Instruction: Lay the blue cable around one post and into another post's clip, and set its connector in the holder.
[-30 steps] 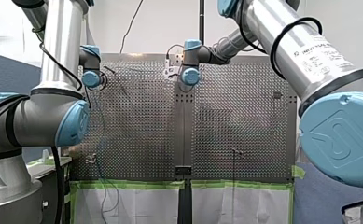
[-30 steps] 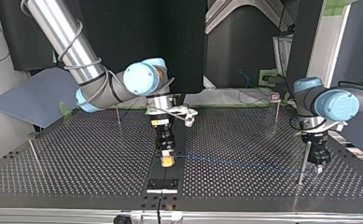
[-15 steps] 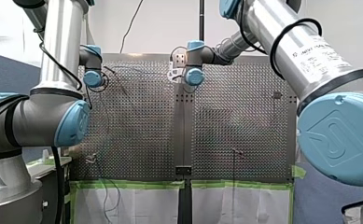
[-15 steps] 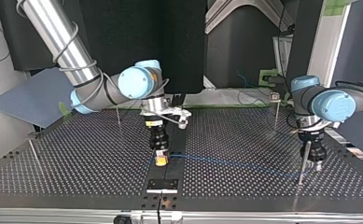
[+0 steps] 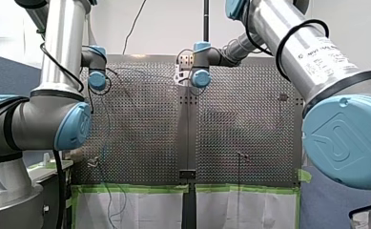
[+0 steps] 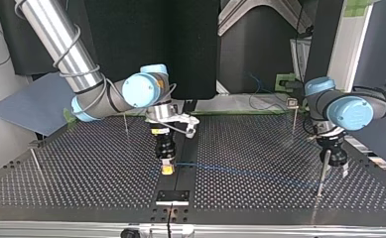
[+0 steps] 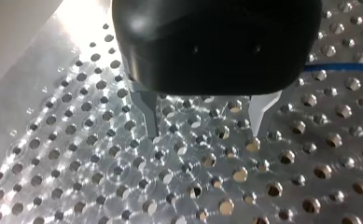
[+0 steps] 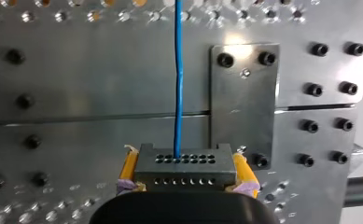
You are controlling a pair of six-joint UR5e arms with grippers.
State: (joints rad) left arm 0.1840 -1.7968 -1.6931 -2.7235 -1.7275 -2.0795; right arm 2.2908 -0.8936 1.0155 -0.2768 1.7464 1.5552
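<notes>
My right gripper (image 8: 184, 162) is shut, its yellow pads (image 8: 129, 169) clamped on the dark connector block (image 8: 184, 176). The blue cable (image 8: 178, 79) leaves the block and runs straight ahead, beside the bolted holder plate (image 8: 244, 100). In the top view this gripper (image 6: 166, 167) hangs low over the table's middle strip, behind the holder (image 6: 172, 196). From there the cable (image 6: 250, 173) stretches across to a thin post (image 6: 321, 172). My left gripper (image 6: 338, 167) stands beside that post. It is open (image 7: 205, 135), nothing between its metal fingers (image 7: 149, 116), with the cable (image 7: 342, 67) off to one side.
More thin posts stand on the perforated table (image 6: 81, 173): one with a clip head (image 6: 292, 103) at the back of the top view's right, one (image 6: 126, 124) behind my right arm, one (image 6: 35, 166) at the left edge. Loose cable (image 5: 108, 191) hangs over the taped front edge.
My left gripper has opened and let go of the cable, drifting slightly back beside the post. My right gripper has carried the connector a little toward the top view's left.
</notes>
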